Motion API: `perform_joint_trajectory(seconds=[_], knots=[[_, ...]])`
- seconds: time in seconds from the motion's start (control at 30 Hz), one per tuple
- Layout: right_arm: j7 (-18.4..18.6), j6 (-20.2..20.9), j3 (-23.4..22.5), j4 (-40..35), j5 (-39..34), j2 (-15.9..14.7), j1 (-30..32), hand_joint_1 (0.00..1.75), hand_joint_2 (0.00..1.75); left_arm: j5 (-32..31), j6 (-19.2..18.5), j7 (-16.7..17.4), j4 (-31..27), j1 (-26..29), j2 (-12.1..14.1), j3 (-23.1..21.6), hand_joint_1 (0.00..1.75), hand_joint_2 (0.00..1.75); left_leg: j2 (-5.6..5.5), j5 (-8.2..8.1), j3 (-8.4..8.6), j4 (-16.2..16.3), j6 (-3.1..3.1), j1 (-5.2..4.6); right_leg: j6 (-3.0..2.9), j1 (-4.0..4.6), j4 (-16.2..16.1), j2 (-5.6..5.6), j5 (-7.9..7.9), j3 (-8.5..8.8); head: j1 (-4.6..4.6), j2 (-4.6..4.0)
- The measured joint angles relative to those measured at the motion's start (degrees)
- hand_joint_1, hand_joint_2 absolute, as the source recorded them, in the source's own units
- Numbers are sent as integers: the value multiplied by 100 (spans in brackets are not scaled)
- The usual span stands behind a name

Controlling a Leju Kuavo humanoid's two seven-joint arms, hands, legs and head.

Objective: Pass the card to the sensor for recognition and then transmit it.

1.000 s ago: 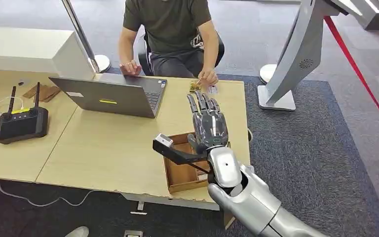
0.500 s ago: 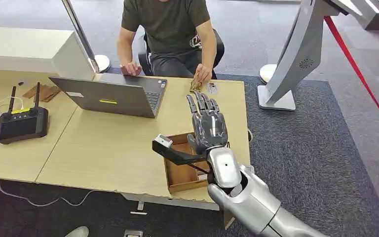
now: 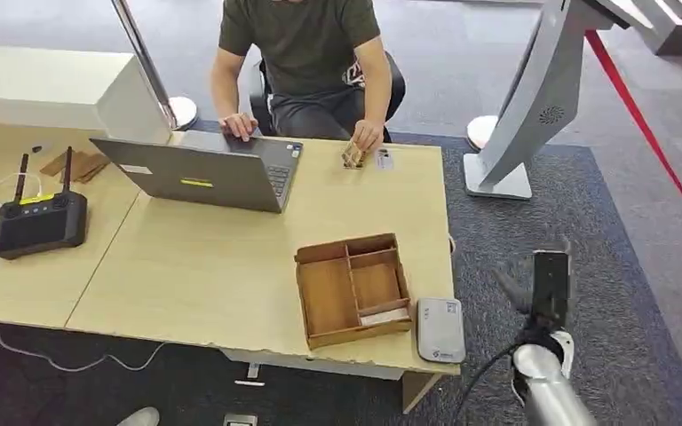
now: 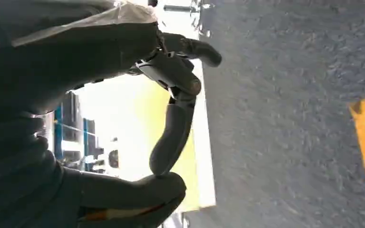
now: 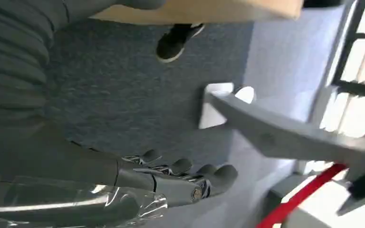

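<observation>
Head view shows the card [image 3: 384, 316] lying in the near right compartment of the wooden tray [image 3: 352, 288] on the table [image 3: 186, 266], with the grey sensor [image 3: 440, 329] just beside the tray at the table's near right corner. Off to the right of the table, over the carpet, the right hand [image 5: 180, 178] hangs with fingers stretched out and nothing in them. Left hand [image 4: 171, 95] has a finger curled to meet the thumb, holding nothing. Across the table a person [image 3: 306, 53] sits by a laptop [image 3: 200, 173].
</observation>
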Motion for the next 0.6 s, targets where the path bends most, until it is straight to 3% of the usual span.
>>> perform_joint_trajectory(seconds=[0.1,0.2,0.3,0.4,0.6], knots=[[-9,2,-599,183,1096,-109,199,0,175,7,0,-11,0,-26,4,2,0,175,16,-1,-3,0,1,-3,7,-11,3,17,-1,-7,-2,0],[424,4,-1192,212,2113,-35,333,0,175,-35,2,7,-11,-66,2,2,0,175,21,-1,5,0,2,2,8,-7,3,26,-2,-4,2,0],[444,4,-1534,-34,1782,59,660,0,175,-63,77,-13,-17,-78,2,2,0,175,13,0,1,-1,1,3,6,-7,7,18,-5,-3,0,0],[236,11,-1575,-664,1442,129,1133,0,175,-33,107,-118,-24,-77,2,13,0,175,12,-1,0,-2,0,6,1,-4,14,20,-8,-5,0,0],[208,13,-1667,-1520,1377,232,1545,0,175,-20,125,-151,-48,-82,4,39,0,175,15,0,2,-3,-1,6,-4,-3,13,21,-12,-6,0,0]])
